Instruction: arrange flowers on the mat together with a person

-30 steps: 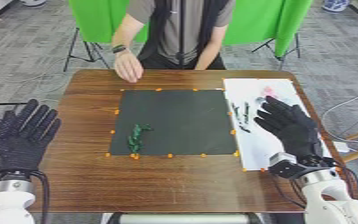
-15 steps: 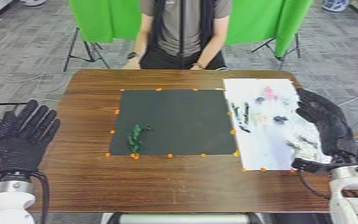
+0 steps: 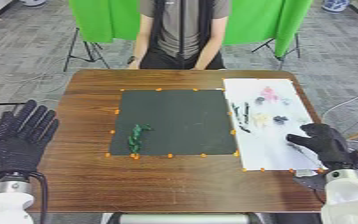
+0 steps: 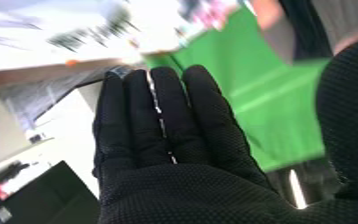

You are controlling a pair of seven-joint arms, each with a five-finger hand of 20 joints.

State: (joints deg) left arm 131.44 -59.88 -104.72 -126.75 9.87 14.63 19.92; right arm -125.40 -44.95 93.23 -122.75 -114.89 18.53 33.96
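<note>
The right hand (image 3: 322, 144) is at the right edge of the white sheet (image 3: 262, 156), fingers straight and thumb held wide, with nothing in its grasp; a thin grey-green sprig (image 3: 294, 146) lies on the sheet just beside its fingertips. It is hard to be sure at this size, but the sprig looks like a wispy stem with small leaves. It should be very light and springy, easy to push along the smooth sheet, so the fingers would do best to come down flat on either side of the bare stem and pinch there, clear of the leaves.

Farther up the sheet, the pink flower (image 3: 269, 92), the cream bloom (image 3: 262, 119) and the dark bloom (image 3: 280, 120) look soft-headed and likely to crush or shed if squeezed; take those low, beneath the head. The slender dark stems (image 3: 246, 114) seem stiffer and would stand a firmer grip near the middle.

On the black mat (image 3: 175, 122), a green leafy sprig (image 3: 134, 145) lies toward the near left corner. The left hand (image 3: 17, 142) is left of the mat, released, its fingers extended and holding nothing
</note>
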